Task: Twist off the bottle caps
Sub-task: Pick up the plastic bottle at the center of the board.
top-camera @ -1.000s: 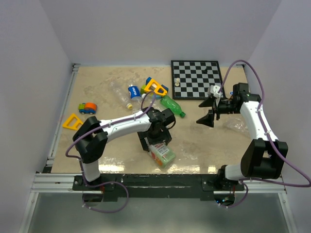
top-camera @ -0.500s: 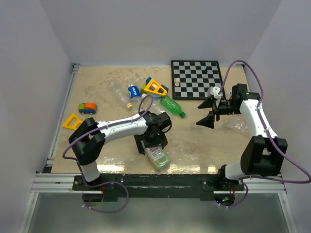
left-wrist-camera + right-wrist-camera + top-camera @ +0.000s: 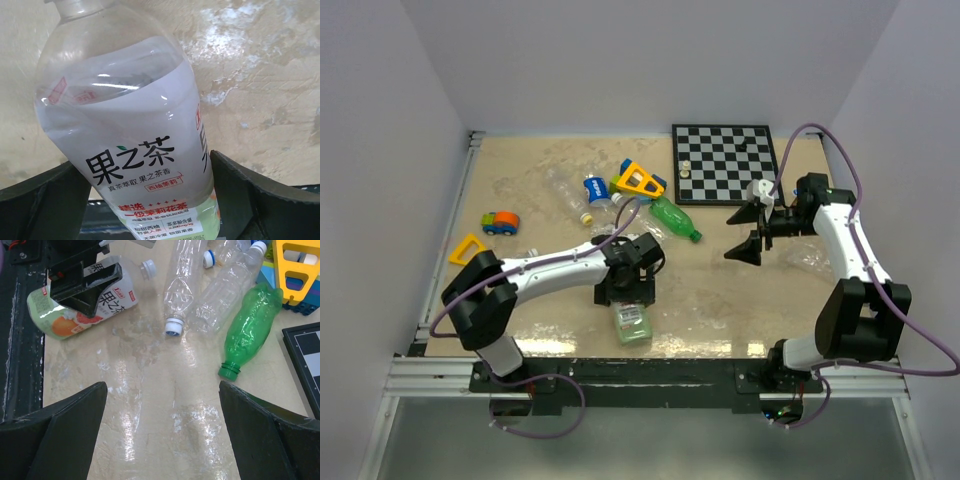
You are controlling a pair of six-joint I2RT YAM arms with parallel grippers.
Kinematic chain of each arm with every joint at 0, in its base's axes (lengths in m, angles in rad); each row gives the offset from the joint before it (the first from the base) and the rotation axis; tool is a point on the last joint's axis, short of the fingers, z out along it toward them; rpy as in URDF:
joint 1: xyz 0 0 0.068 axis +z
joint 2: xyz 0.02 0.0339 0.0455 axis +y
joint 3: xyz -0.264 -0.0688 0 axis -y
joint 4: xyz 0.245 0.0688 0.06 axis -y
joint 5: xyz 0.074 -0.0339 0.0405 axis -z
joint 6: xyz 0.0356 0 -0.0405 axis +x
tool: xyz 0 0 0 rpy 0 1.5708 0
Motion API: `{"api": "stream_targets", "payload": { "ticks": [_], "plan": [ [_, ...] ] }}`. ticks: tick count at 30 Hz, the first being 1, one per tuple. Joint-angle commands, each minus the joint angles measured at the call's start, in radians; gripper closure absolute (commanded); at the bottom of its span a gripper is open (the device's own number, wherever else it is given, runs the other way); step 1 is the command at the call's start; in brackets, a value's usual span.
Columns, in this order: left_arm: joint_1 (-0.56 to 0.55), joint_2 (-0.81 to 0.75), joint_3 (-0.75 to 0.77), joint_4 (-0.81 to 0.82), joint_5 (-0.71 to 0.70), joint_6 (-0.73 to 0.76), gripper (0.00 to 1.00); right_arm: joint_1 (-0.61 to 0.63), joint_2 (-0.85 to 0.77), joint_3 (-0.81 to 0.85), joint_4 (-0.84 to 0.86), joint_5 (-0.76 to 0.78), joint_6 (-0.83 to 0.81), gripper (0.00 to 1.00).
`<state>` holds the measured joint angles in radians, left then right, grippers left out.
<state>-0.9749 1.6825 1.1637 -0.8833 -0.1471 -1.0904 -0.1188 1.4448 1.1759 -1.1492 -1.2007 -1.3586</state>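
A tea bottle (image 3: 125,130) with a white and green label lies near the front edge of the table, seen from above as the tea bottle (image 3: 632,323). My left gripper (image 3: 145,172) straddles its body, both fingers pressed against its sides; from overhead the left gripper (image 3: 622,290) sits over the bottle's upper half. A white cap (image 3: 148,268) sits at its neck end. Capped clear bottles (image 3: 220,287) lie beside a green bottle (image 3: 252,322), one white cap (image 3: 173,326) pointing at me. My right gripper (image 3: 162,390) hangs open over bare table, also seen as the right gripper (image 3: 742,232).
A chessboard (image 3: 725,163) with small pale pieces stands at the back right. A yellow and blue toy (image 3: 640,180), a toy car (image 3: 501,222) and a yellow triangle (image 3: 468,250) lie to the left. A crumpled clear bottle (image 3: 807,258) lies under the right arm.
My left gripper has swung slightly left, and the tea bottle turned with it, from slanting to nearly straight toward the front edge. The jaws have narrowed slightly. The right arm stayed still.
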Motion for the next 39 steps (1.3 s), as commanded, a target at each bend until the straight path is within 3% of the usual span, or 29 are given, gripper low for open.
{"api": "stream_targets", "payload": {
  "ticks": [1,6,10,12,16,24,31,35,39],
  "plan": [
    [0.019,-0.099,-0.059,0.173,-0.008,0.325,0.53,-0.001,0.005,0.034,-0.023,-0.042,-0.024,0.02],
    [0.039,-0.141,-0.117,0.222,0.023,0.500,0.50,-0.001,0.011,0.034,-0.023,-0.043,-0.025,0.02],
    [0.076,-0.112,-0.127,0.181,0.037,0.563,0.32,0.001,0.011,0.036,-0.021,-0.043,-0.023,0.02],
    [0.077,-0.086,-0.116,0.158,0.029,0.583,0.16,0.001,0.011,0.036,-0.023,-0.043,-0.023,0.02],
    [0.076,-0.053,-0.067,0.097,-0.025,0.613,0.01,-0.001,0.012,0.036,-0.023,-0.042,-0.023,0.02],
    [0.076,-0.052,0.039,-0.026,-0.089,0.589,0.00,-0.001,0.012,0.036,-0.021,-0.042,-0.023,0.02],
    [0.102,-0.087,0.044,0.004,-0.013,0.399,0.00,0.001,0.014,0.036,-0.023,-0.040,-0.025,0.02],
    [0.157,-0.139,0.001,0.104,0.109,0.420,0.00,-0.001,0.009,0.036,-0.023,-0.042,-0.025,0.02],
    [0.160,-0.173,-0.058,0.155,0.106,0.524,0.01,-0.001,0.005,0.036,-0.023,-0.042,-0.025,0.02]
  ]
}}
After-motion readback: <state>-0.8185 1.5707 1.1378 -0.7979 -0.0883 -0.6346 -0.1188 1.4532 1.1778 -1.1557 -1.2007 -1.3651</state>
